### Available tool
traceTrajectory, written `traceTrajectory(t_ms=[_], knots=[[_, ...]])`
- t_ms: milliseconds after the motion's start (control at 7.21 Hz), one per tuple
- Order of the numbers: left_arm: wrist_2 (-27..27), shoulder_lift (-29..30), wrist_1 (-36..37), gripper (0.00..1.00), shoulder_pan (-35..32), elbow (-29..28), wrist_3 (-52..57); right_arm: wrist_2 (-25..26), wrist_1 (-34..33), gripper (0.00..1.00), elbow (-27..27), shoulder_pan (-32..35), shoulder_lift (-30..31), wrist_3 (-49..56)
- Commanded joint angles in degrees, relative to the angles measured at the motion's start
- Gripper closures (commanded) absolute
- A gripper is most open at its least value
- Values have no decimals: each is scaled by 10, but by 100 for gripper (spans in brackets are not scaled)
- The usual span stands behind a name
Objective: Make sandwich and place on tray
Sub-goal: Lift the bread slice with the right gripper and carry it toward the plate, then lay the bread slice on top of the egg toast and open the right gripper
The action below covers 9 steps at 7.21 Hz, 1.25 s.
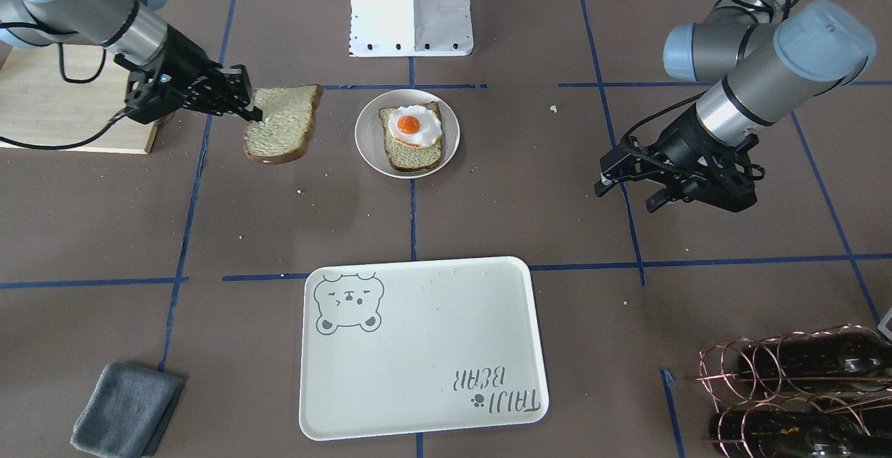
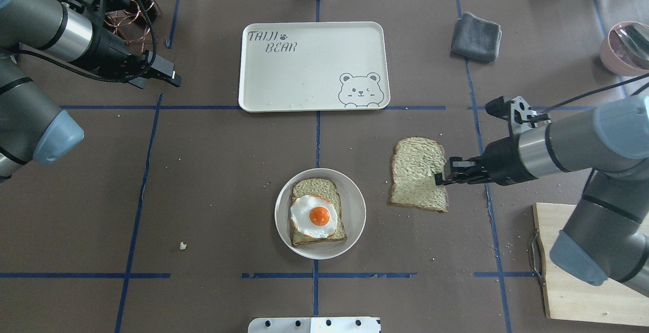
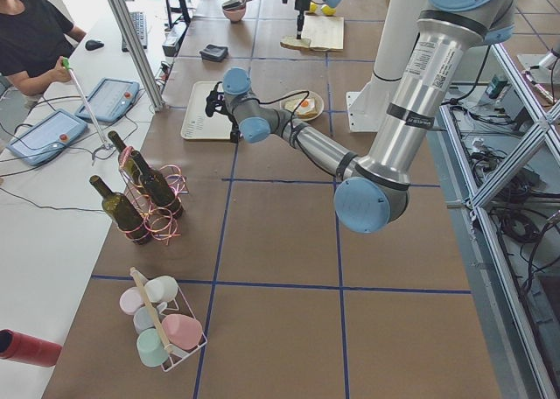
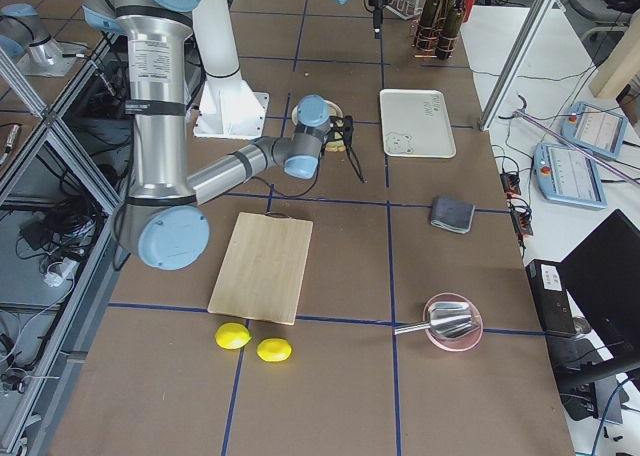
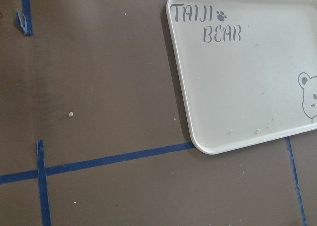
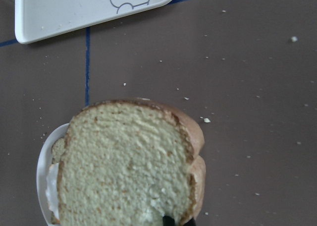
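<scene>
Right arm (image 2: 557, 143) enters from the right edge of the overhead frame, forearm about level, wrist pointing toward frame centre. Right fingers (image 2: 459, 164) pinched on the right-hand edge of a square, brown-crusted, pale green-tan bread slice (image 2: 417, 171). The slice is held about flat with a shadow under it, over the brown paper-covered desk (image 2: 213, 181), just right of the plate.

Small round white plate (image 2: 355, 231) sits lower centre. It carries a second bread slice (image 2: 314, 187) with a white, orange-yolked fried egg (image 2: 315, 215) on top, uncovered.

Large cream rectangular tray (image 2: 304, 69) with bear drawing lies upper centre, well apart from the plate, holding only crumbs.

Left arm (image 2: 76, 41) is at upper left, sloping down toward the desk. Left fingers (image 1: 658, 200) are spread apart, gripping nothing, off the tray's left side.
</scene>
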<state>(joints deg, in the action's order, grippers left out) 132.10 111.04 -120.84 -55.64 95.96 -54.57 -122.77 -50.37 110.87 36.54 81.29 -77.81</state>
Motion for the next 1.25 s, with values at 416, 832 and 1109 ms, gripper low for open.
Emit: traceTrajectory(t_ms=[416,832,1109], knots=[[1,-10,-20,0,0,-2,-4,146,-184,100,-63,-137,-179,-1],[1,-10,-20,0,0,-2,-6,153,-185,100,-86,-142,-198,-1],[1,-9,-20,0,0,-2,-6,154,-185,0,-85,-141,-199,-1]])
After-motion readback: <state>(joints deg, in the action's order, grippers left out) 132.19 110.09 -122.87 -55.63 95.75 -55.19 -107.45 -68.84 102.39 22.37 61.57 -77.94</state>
